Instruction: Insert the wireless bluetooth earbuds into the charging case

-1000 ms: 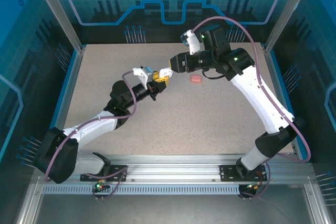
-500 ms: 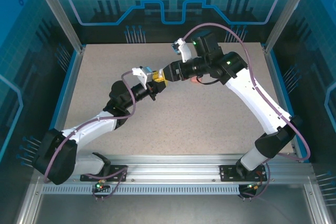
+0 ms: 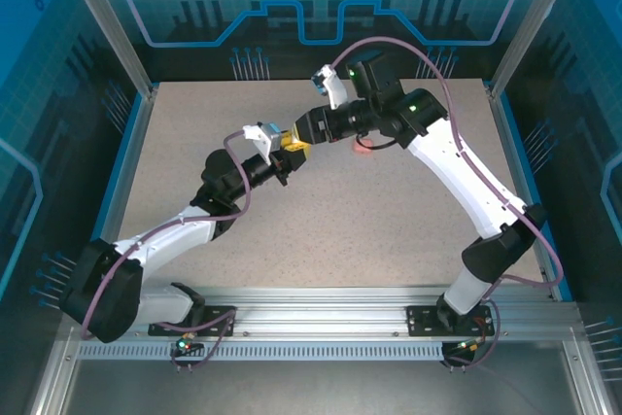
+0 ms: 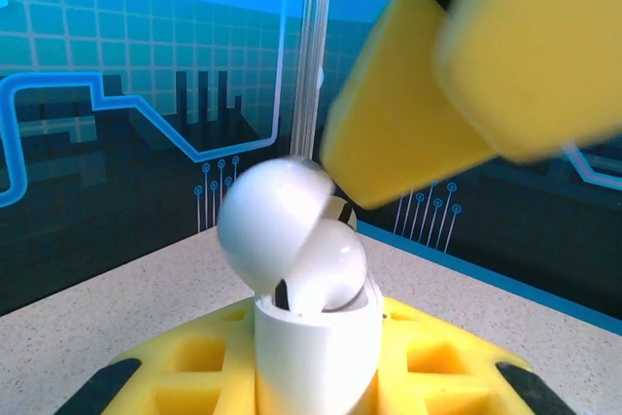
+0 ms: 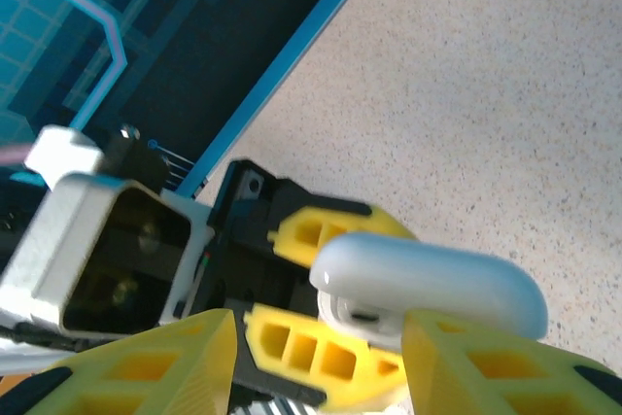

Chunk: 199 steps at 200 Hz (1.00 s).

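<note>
My left gripper (image 3: pixel 289 151) is shut on the white charging case (image 4: pixel 316 347) and holds it upright above the middle of the table. The case's domed lid (image 4: pixel 267 221) is tipped open. A rounded white earbud (image 4: pixel 337 264) sits in its mouth. My right gripper (image 3: pixel 299 139) is right up against the case from the far right. Its yellow fingers (image 4: pixel 408 133) hang over the lid. In the right wrist view the right gripper (image 5: pixel 321 366) stands open, with the case lid (image 5: pixel 428 284) by its right finger (image 5: pixel 505 366).
A small salmon-pink pebble-like object (image 3: pixel 362 146) lies on the speckled table (image 3: pixel 194 133) just on the near side of the right arm's wrist, partly covered by it. Blue walls with metal posts enclose the table on three sides. Both arm bases sit on the rail at the near edge.
The right arm has swung left, bringing its gripper from a short gap away to right against the case in the left gripper. The left arm and case stayed still.
</note>
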Each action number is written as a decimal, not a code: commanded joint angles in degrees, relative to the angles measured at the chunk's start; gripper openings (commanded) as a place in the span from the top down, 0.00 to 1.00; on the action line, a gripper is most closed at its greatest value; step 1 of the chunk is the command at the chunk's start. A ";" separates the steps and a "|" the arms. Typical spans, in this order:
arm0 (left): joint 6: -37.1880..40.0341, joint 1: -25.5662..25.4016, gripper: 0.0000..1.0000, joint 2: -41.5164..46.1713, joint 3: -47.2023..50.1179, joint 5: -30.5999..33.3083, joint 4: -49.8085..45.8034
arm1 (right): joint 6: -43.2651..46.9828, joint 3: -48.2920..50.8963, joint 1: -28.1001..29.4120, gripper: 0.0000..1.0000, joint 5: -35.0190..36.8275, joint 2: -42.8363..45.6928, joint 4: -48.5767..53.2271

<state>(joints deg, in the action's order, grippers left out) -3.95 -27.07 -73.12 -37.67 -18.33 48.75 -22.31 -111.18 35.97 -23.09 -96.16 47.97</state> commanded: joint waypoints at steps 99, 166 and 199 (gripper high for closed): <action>8.98 -0.40 1.00 2.82 5.66 -4.51 10.15 | -1.21 2.92 -6.07 0.52 1.80 6.68 -2.20; 9.99 -0.44 1.00 2.27 3.49 -12.66 10.33 | 1.07 18.46 -10.13 0.52 3.10 17.96 -2.42; 5.10 -0.15 1.00 -1.59 2.75 -14.73 18.54 | 3.05 22.10 -10.43 0.51 3.81 21.84 -0.85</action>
<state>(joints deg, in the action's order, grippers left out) 4.12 -27.22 -72.10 -32.60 -29.06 58.83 -21.61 -91.24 26.17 -19.90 -77.47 45.65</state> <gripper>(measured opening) 0.223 0.485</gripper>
